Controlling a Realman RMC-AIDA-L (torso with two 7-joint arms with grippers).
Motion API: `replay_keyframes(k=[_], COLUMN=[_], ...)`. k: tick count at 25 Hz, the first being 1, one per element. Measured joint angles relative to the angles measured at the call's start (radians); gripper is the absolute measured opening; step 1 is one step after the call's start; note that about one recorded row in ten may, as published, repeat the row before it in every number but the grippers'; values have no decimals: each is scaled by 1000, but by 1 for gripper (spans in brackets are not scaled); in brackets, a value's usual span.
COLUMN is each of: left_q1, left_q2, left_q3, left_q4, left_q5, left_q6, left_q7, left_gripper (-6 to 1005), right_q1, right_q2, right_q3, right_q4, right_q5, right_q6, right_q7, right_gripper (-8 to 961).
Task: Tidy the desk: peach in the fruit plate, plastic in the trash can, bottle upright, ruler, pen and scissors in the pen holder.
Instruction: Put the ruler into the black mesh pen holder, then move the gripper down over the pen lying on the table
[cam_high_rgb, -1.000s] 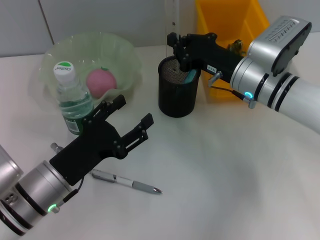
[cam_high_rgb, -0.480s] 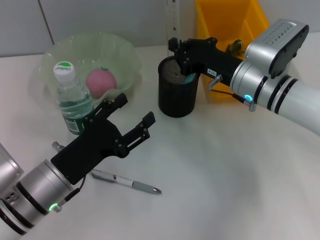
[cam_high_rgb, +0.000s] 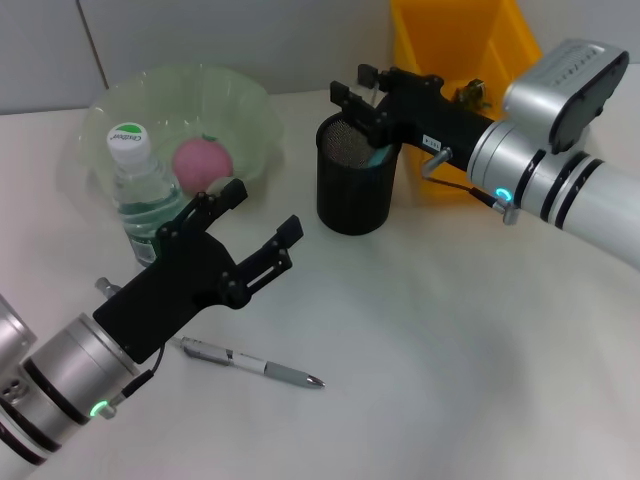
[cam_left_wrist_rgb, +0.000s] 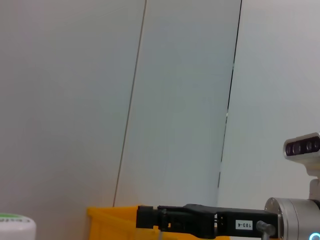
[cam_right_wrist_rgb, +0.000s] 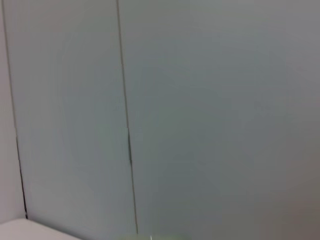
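Observation:
The pink peach (cam_high_rgb: 203, 162) lies in the pale green fruit plate (cam_high_rgb: 240, 95). In front of the plate the bottle (cam_high_rgb: 140, 200) stands upright. A silver pen (cam_high_rgb: 250, 362) lies on the table below my left gripper (cam_high_rgb: 262, 208), which hovers open with nothing in it. The black mesh pen holder (cam_high_rgb: 355, 195) holds a teal item (cam_high_rgb: 381, 155); I cannot tell what it is. Just above the holder's rim my right gripper (cam_high_rgb: 354, 83) is open and holds nothing. The yellow trash can (cam_high_rgb: 450, 45) stands behind it. Ruler, scissors and plastic are out of view.
The left wrist view shows the yellow trash can (cam_left_wrist_rgb: 112, 220), the bottle's cap (cam_left_wrist_rgb: 15, 226) and my right arm (cam_left_wrist_rgb: 210, 221) against a grey wall. In the right wrist view there is only wall and a corner of the white table. Bare white table lies to the front right.
My right gripper stayed at the pen holder's rim and its fingers parted. My left gripper barely moved, still open. The pen has not moved.

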Motion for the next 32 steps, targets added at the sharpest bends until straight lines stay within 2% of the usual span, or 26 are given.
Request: replay_keyframes(k=[4,6,7,9,10,11,12,13,14,15,16,17,19,20,21,24,27,32], left_q1=[-1,-3,-4,-4,-5,-5,-7,-7,-7,-6,-3,-2,-1,0,0,-2,-3,12], left_q2=[2,10,17,17,32,32,60,70,70,81,104,112,116,130,133,152,160,159], left_q3=[0,1,4,4,4,4,-38,-59,-59,-90,-194,-227,-247,-321,-337,-450,-583,-738], left_q4=[0,-2,-2,-2,-2,-2,-5,-4,-4,-2,-2,-2,-1,13,16,39,81,196], left_q5=[0,1,1,1,17,17,125,170,170,224,386,443,481,605,624,812,1011,1275], left_q6=[5,6,8,8,20,20,42,44,44,49,82,91,95,104,105,110,110,112], left_q7=[-2,-14,-26,-26,-55,-55,-131,-155,-155,-185,-254,-276,-290,-340,-350,-423,-493,-610], left_gripper=[801,801,801,800,800,800,800,800,799,799,799,799,798,798,798,797,797,796], right_q1=[-29,-64,-93,-162,-194,-270,-270,-307,-336,-367,-392,-408,-421,-418,-413,-379,-347,-321], right_q2=[-6,-7,-8,-9,-10,-14,-14,-17,-20,-24,-29,-36,-55,-64,-74,-96,-104,-96], right_q3=[-8,-11,-11,-11,-11,-13,-13,-14,-15,-16,-17,-16,-12,-11,-10,-10,-15,-14], right_q4=[-33,-65,-89,-144,-170,-247,-247,-293,-332,-384,-428,-465,-522,-540,-555,-585,-599,-622], right_q5=[-4,-6,-6,-7,-8,-21,-21,-37,-56,-89,-129,-173,-276,-324,-377,-521,-604,-684], right_q6=[-29,-61,-95,-184,-239,-351,-351,-398,-436,-469,-499,-522,-563,-578,-593,-619,-633,-646], right_q7=[73,110,126,155,171,219,219,250,281,318,352,389,459,493,531,633,699,735], right_gripper=[311,393,434,516,558,599,640,682,724,765,779,794,808,808,808,808,808,807])
